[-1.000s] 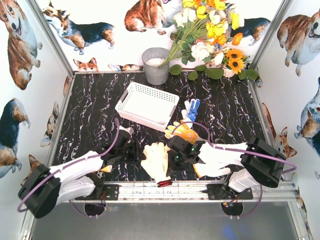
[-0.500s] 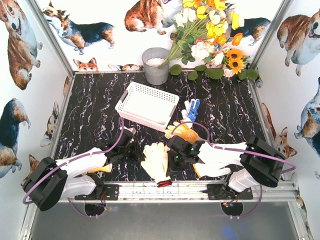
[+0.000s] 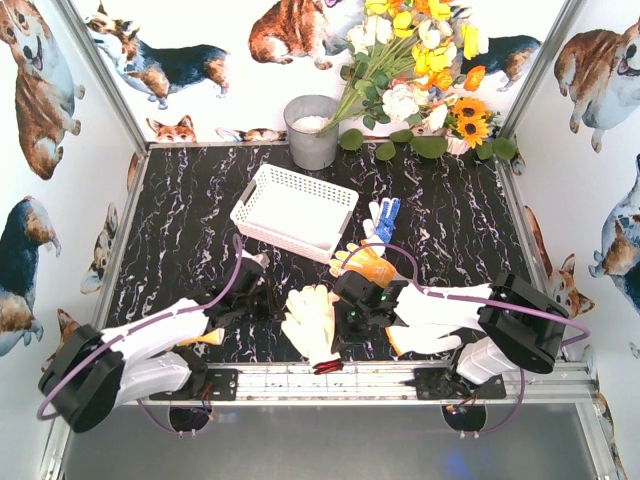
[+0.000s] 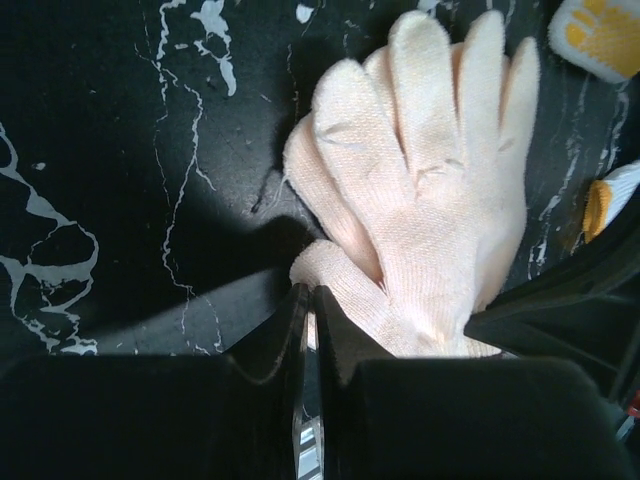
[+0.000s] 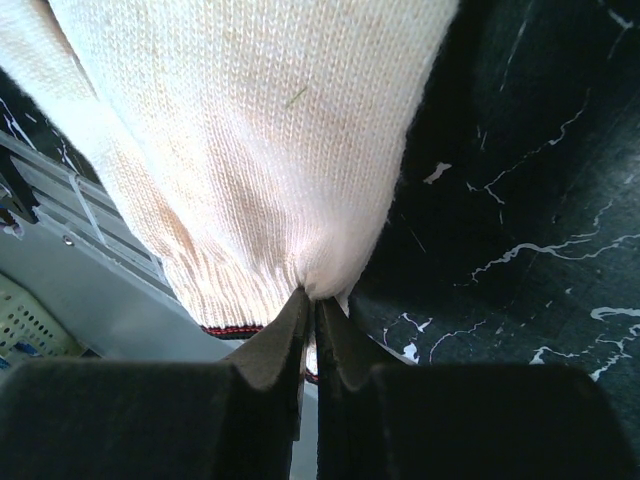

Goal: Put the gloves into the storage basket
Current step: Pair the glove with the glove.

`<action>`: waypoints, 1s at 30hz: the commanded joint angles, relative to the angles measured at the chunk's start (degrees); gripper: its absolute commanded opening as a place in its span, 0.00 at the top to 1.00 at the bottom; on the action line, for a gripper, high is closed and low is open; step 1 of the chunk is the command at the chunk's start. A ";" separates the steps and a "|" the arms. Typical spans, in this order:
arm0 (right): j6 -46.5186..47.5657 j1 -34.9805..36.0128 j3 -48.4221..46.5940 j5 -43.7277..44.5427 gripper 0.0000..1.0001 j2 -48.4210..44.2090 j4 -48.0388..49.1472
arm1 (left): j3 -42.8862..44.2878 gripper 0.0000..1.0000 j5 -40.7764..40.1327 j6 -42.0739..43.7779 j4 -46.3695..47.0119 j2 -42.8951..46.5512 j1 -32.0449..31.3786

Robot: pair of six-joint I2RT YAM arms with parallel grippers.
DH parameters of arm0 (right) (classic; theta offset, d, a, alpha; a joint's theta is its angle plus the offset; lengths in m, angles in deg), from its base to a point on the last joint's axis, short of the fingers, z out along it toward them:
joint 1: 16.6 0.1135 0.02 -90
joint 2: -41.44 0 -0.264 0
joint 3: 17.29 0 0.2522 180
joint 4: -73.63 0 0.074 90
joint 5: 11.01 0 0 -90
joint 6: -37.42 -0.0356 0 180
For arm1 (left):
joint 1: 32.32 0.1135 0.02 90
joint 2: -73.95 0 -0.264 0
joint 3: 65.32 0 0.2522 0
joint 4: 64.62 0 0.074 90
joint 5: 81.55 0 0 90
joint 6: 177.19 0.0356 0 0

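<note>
The cream glove [image 3: 312,322] lies flat on the bench [image 3: 190,230] at its near edge. Its fingers point toward the basket [image 3: 296,206] and its red cuff reaches over the metal rail [image 3: 400,378]. It is between the two arms and well apart from the basket.

The right jaws are closed completely on the side of the glove near the cuff, and the cloth is drawn to a point between them. The left jaws are also closed tight, just at the thumb. I cannot tell if any cloth is really caught there or if they closed beside it.

This is the first risk, I think. If the left side holds nothing, the glove will hang from one small pinch and may swing or slip out on the way. The right pinch is only on the edge of loose knit, so a quick pull could free it. If both do hold and the arms move apart, the glove gets stretched. The way to the basket passes close to the yellow glove [image 3: 362,262], and the hanging fingers could drag it along. The glove could also drop short of the basket wall.
</note>
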 commanded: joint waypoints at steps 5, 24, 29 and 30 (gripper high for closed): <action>1.09 0.40 -1.92 0.36 1.00 0.46 0.76 | -1.02 1.00 -1.64 -1.26 -2.72 5.38 0.29; 0.93 0.49 -1.77 0.67 1.00 0.17 0.61 | -1.98 1.00 -0.58 -0.91 -4.50 4.19 0.29; 1.01 0.87 -2.15 1.42 0.92 -1.20 -0.31 | -1.78 1.00 0.25 0.87 -3.28 -0.16 0.29; 1.01 0.99 -2.32 1.90 0.87 -1.88 -0.76 | -1.77 1.00 0.43 1.14 -2.93 -0.87 0.32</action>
